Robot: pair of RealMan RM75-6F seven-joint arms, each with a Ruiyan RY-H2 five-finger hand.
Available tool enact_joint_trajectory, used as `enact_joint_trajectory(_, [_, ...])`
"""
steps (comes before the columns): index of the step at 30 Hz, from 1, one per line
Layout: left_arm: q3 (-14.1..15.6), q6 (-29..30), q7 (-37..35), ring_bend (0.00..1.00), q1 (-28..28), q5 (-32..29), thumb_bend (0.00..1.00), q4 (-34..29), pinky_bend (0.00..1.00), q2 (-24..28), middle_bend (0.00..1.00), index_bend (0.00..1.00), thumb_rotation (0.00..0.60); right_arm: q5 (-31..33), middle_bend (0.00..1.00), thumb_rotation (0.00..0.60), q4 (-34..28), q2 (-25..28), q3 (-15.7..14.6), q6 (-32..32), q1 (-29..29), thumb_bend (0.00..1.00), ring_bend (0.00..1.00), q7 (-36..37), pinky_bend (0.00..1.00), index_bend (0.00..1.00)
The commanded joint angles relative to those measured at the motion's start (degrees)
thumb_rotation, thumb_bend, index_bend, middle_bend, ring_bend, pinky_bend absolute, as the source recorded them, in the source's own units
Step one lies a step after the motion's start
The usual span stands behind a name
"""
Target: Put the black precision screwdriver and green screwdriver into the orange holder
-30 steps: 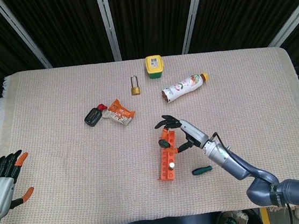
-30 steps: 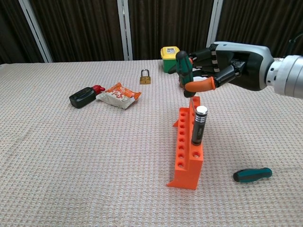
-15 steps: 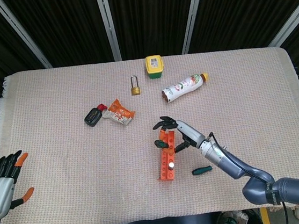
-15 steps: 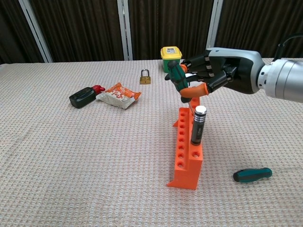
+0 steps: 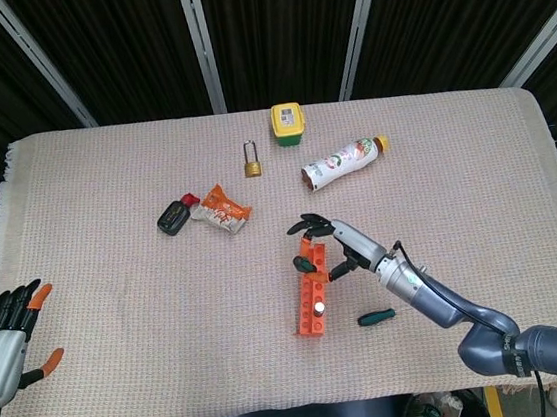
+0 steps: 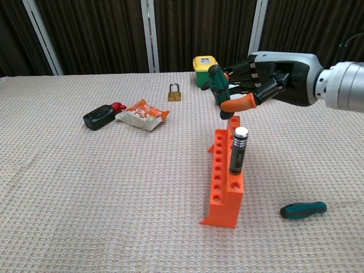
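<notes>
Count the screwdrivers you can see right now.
3: a black one standing in the orange holder, a green one held above it by the right hand, another green one lying on the table right of the holder.

Light is bright and even in both views, falling from above; the woven cloth on the bench [image 5: 116,287] reads clearly. Shadows are soft and short, with a faint one under the fingers [image 6: 239,102] of the right hand [image 6: 267,85]. The dark curtains [image 6: 91,34] behind stay dim. Focus is sharp throughout, with no glare or motion blur.
</notes>
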Motion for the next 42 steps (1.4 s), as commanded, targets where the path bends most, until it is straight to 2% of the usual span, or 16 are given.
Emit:
enact_joint_trajectory(1, [0.03, 0.0, 0.0, 0.0, 0.02, 0.0, 0.26, 0.01, 0.0, -0.02, 0.0, 0.0, 0.6, -0.18, 0.19, 0.6, -0.24, 0.64, -0.01, -0.4, 0.2, 0.27, 0.0, 1.28, 0.0, 0.54])
enact_joint_trajectory(11, [0.15, 0.0, -0.11, 0.0, 0.09, 0.1, 0.26, 0.15, 0.0, -0.08, 0.0, 0.0, 0.6, -2.13, 0.19, 0.6, 0.9, 0.56, -0.51, -1.29, 1.09, 0.26, 0.0, 10.19, 0.0, 0.54])
enact_joint_trajectory(13, [0.15, 0.05, -0.11, 0.0, 0.14, 0.04, 0.26, 0.16, 0.0, -0.04, 0.0, 0.0, 0.6, -3.27, 0.19, 0.6, 1.77, 0.23, -0.86, -0.74, 1.18, 0.26, 0.0, 13.43, 0.0, 0.54])
enact_joint_trajectory(23, [0.23, 0.26, 0.08, 0.0, 0.27, 0.21, 0.26, -0.12, 0.0, 0.36, 0.0, 0.0, 0.6, -6.89, 0.19, 0.6, 7.19, -2.45, -3.23, 2.88, 0.99, 0.26, 0.0, 20.72, 0.0, 0.54])
enact_joint_trajectory(30, [0.29, 0.48, 0.25, 0.0, 0.37, 0.46, 0.25, -0.46, 0.0, 0.57, 0.0, 0.0, 0.6, -8.67, 0.19, 0.6, 8.53, -3.46, -4.73, 5.3, 1.0, 0.26, 0.0, 21.44, 0.0, 0.54])
enact_joint_trajectory(35, [0.35, 0.68, 0.19, 0.0, 0.49, 0.6, 0.26, -0.48, 0.0, 0.62, 0.0, 0.0, 0.6, -8.99, 0.19, 0.6, 9.05, -4.37, -6.05, 5.54, 1.09, 0.26, 0.0, 18.37, 0.0, 0.54])
enact_joint_trajectory(42, [0.44, 0.98, -0.31, 0.0, 0.7, 0.79, 0.26, -0.17, 0.0, 0.56, 0.0, 0.0, 0.6, -7.15, 0.19, 0.6, 8.79, -5.21, -6.17, 4.24, 1.53, 0.26, 0.0, 15.22, 0.0, 0.52])
